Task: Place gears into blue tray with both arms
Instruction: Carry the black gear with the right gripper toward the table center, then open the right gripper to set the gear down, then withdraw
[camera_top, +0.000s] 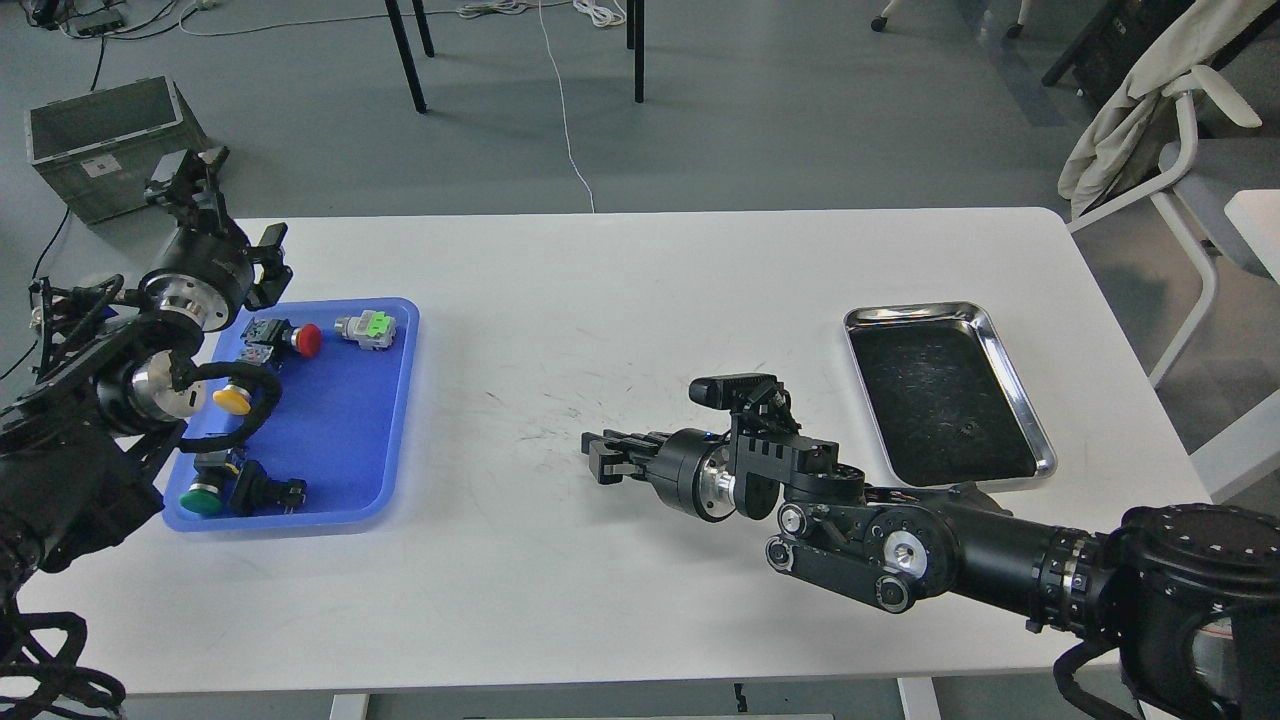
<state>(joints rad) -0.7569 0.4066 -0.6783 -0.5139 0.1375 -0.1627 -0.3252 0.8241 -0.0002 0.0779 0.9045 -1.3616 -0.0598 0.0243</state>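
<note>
The blue tray (345, 440) lies at the table's left and holds push-button switches with red, yellow and green caps. I see no gear in it. The steel tray (1012, 370) on the right is empty. My right gripper (597, 460) hovers low over the table's middle, pointing left toward the blue tray. Its dark fingers sit close together, and whether they hold anything is hidden. My left gripper (190, 172) is raised beyond the tray's far left corner, pointing away, with its two fingers apart and nothing between them.
A grey crate (100, 140) stands on the floor behind the left arm. A chair with cloth draped on it (1150, 110) is at the far right. Table legs and cables cross the floor beyond the table (640, 280).
</note>
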